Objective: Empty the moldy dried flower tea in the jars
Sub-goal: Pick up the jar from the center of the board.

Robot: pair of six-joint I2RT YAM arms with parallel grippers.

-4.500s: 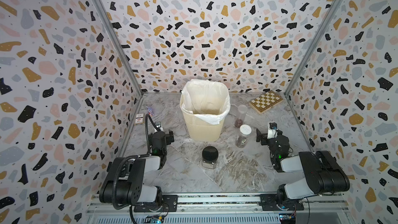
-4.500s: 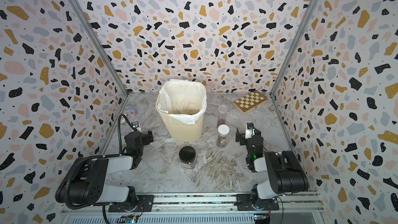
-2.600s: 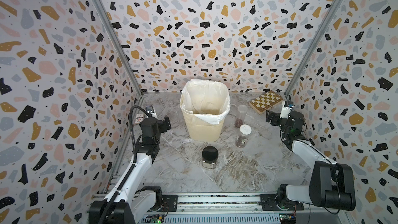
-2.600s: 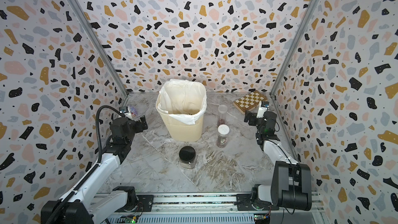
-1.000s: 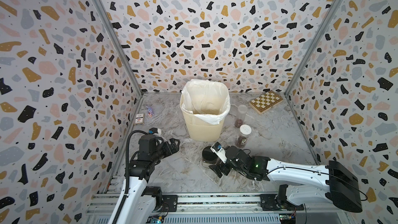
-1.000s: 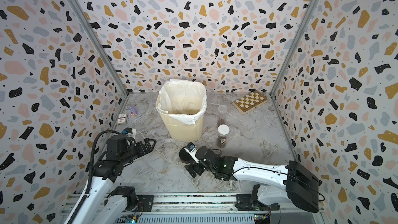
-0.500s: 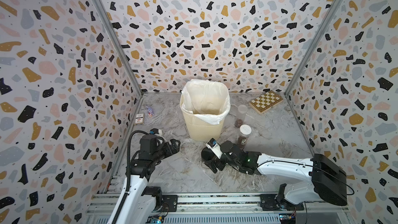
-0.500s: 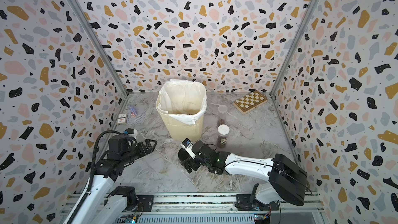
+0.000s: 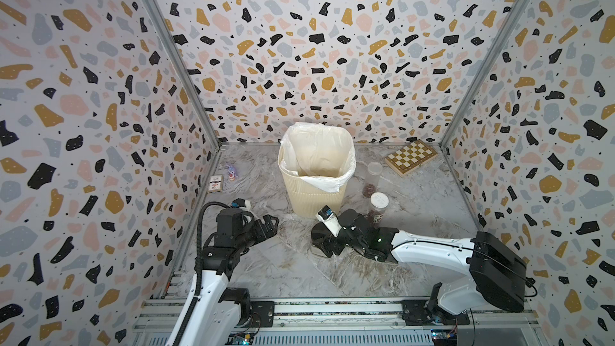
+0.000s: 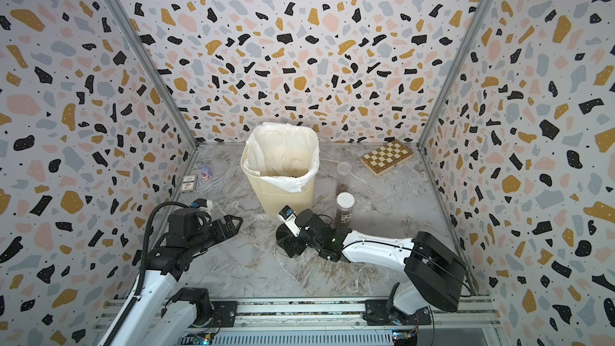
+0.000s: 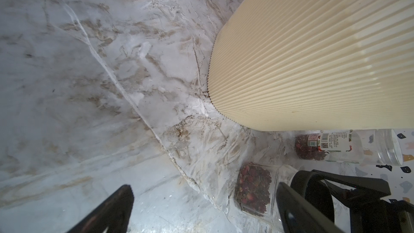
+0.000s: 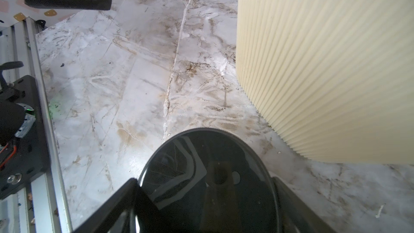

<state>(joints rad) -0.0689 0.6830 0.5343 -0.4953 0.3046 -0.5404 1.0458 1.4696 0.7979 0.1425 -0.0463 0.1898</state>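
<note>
Three jars stand in front of and to the right of the bin. The squat jar (image 11: 253, 187) holds dark reddish dried flower tea, and its black lid (image 12: 201, 153) sits between the fingers of my right gripper (image 9: 324, 237), which is shut on it. Both fingers press the lid's rim in the right wrist view. The medium white-lidded jar (image 9: 377, 209) and the tall clear tube (image 9: 372, 178) stand behind it, each with tea at the bottom. My left gripper (image 9: 271, 224) hovers open and holds nothing, left of the squat jar.
The cream ribbed bin (image 9: 316, 191) with a white bag stands mid-table, just behind the squat jar. A chessboard (image 9: 411, 161) lies at the back right. A small card box (image 9: 215, 184) and a tiny toy (image 9: 232, 172) lie by the left wall.
My right arm reached further left over the squat jar and its jaws narrowed onto the black lid. The left arm has hardly moved.
</note>
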